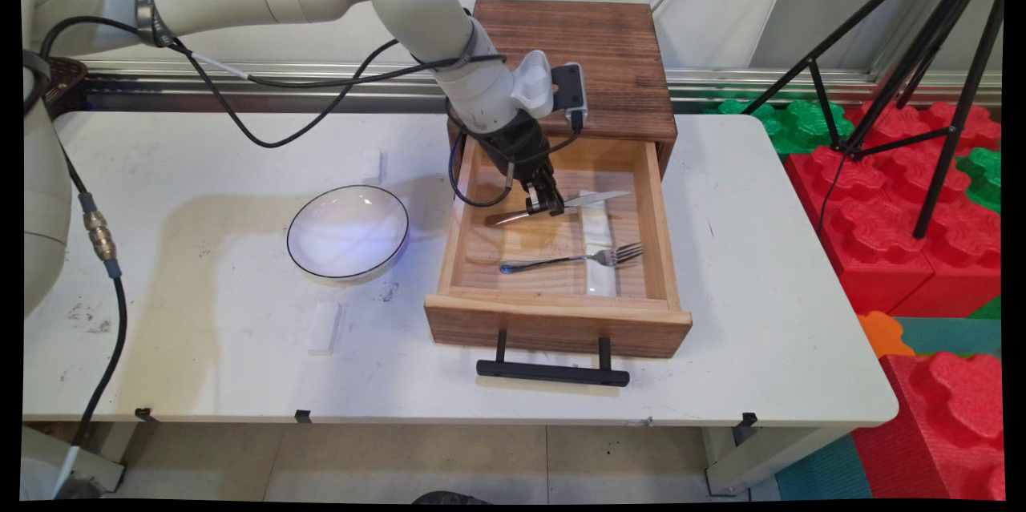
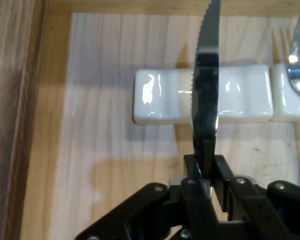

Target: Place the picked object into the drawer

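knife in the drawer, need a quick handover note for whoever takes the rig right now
Gripper: shut on the knife, gripping it near mid-length inside the open wooden drawer.
Knife: held over a white cutlery rest, serrated blade pointing to the drawer's right side; whether it touches the rest cannot be told.
Fork: lying in the drawer nearer the front, tines on a second white rest.
Bowl: on the table left of the drawer.
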Controlling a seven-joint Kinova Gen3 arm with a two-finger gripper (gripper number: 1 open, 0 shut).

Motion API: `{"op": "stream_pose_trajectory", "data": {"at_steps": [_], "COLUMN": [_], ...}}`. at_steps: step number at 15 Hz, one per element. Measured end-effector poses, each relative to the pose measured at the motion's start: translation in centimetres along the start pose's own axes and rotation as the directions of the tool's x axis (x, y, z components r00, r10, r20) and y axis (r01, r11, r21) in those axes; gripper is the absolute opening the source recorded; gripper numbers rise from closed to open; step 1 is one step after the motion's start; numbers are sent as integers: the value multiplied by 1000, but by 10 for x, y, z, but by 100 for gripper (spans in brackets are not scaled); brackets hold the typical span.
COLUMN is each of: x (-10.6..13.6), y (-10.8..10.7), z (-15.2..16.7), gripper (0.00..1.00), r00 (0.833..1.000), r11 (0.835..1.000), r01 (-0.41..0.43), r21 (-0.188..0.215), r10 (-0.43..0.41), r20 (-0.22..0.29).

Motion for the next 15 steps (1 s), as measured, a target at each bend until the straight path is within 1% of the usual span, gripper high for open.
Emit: {"op": "stream_pose_trajectory", "data": {"at_steps": [7,8,11,15], "x": [-2,-2,-2,-1], "y": [0,-1,-1,-4], "z": [10,11,12,13], "gripper": [0,100,100,100], "r00": [1000,1000,1000,1000], "r11": [1000,1000,1000,1000], "r01": [-1,-1,0,1], "r21": [-7,-7,-2,16], "r10": [1,1,0,-1], "r20": [5,5,0,-22]}}
